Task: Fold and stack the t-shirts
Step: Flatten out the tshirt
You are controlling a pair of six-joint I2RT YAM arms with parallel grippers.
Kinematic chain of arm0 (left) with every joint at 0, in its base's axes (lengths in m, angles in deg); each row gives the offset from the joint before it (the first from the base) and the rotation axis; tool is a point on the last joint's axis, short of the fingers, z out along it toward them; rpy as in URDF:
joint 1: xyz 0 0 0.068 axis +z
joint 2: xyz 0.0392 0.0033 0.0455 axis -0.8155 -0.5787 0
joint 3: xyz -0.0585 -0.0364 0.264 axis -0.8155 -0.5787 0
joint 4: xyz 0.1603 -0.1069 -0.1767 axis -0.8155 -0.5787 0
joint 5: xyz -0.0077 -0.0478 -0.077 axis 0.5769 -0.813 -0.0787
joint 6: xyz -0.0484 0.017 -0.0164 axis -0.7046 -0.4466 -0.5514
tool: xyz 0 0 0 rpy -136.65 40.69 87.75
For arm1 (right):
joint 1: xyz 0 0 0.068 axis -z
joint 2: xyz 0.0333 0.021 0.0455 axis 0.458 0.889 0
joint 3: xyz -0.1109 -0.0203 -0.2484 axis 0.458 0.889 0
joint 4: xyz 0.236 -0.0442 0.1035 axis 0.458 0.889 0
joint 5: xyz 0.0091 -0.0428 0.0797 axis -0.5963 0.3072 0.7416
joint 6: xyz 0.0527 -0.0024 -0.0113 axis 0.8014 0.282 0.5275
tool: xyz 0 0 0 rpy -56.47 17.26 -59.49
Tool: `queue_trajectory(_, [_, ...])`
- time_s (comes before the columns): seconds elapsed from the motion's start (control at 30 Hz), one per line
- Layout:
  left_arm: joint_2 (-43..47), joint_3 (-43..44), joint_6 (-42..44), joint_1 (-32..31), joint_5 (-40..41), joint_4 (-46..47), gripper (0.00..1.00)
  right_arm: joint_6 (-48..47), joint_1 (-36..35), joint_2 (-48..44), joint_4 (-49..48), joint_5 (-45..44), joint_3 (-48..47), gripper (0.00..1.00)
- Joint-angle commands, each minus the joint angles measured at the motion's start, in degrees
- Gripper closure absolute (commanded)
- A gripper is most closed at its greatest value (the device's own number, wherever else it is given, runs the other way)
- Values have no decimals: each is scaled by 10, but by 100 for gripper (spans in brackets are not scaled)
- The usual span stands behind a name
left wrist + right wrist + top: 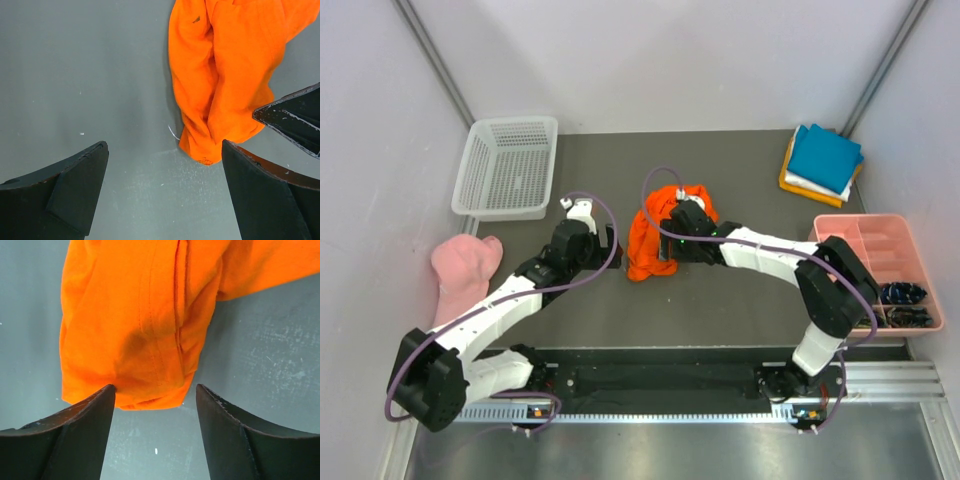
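Jaws: partly open at right gripper (155, 387), straddling shirt (135, 315) hem just ahead (nothing pinched yet); wide, empty at left gripper (164, 142), farther off.

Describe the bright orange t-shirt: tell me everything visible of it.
The bright orange soft fabric t-shirt lies unfolded, crumpled into a long bunched heap near the middle of the dark grey table top. Its matte cloth is creased, and stitched seams and a turned hem show. The right tool stands over one end of it with its open fingers on either side of the hem, one fingertip touching the fabric's edge.
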Motion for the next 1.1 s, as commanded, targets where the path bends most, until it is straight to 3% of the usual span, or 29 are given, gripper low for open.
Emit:
queue_trajectory(0.0, [3,9,8,-2,10,-6,1,8,-7,10,-41,11,-2,36])
queue_trajectory(0.13, [5,8,9,-1,15,-7,1,5,-7,24,-49,26,-7,44])
queue_trajectory(0.17, [5,7,10,-2,15,-7,1,5,-7,28,-50,30,-8,54])
queue_trajectory(0.43, [4,6,8,-2,19,-5,1,4,-6,33,-62,52,-1,98])
queue_trajectory(0.67, [-1,3,6,-2,19,-4,1,-27,-7,-25,-17,28,-7,100])
queue_trajectory(0.9, [-5,-8,-6,-2,14,11,1,-71,-6,-151,94,-20,-55,100])
queue_trajectory(1.07, [-11,-14,-13,-2,2,26,1,-118,-6,-212,183,-106,-126,100])
